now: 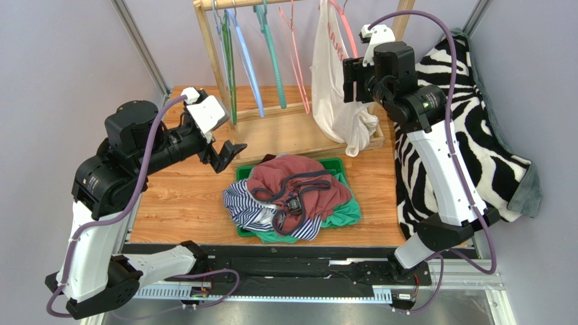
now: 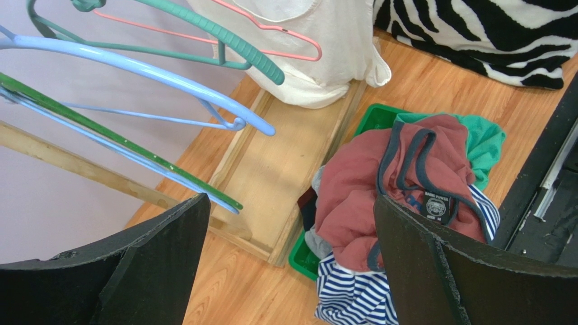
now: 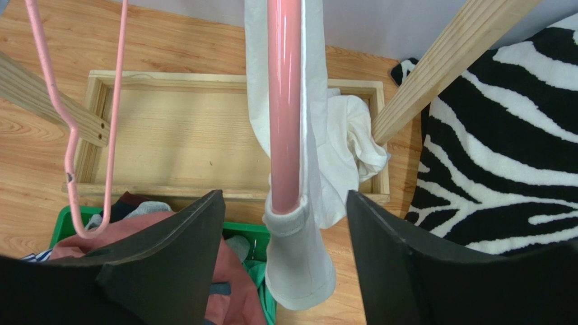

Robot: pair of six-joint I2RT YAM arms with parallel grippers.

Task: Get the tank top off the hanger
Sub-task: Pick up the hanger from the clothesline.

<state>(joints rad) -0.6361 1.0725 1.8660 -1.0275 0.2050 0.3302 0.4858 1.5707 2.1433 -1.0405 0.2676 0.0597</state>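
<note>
White tank top (image 1: 330, 78) on pink hanger (image 3: 285, 101)

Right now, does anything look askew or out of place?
The white tank top hangs lopsided, one strap bunched at the tip of the pink hanger, hem slumped on the wooden rack base. Clothes overflow the green bin.
</note>
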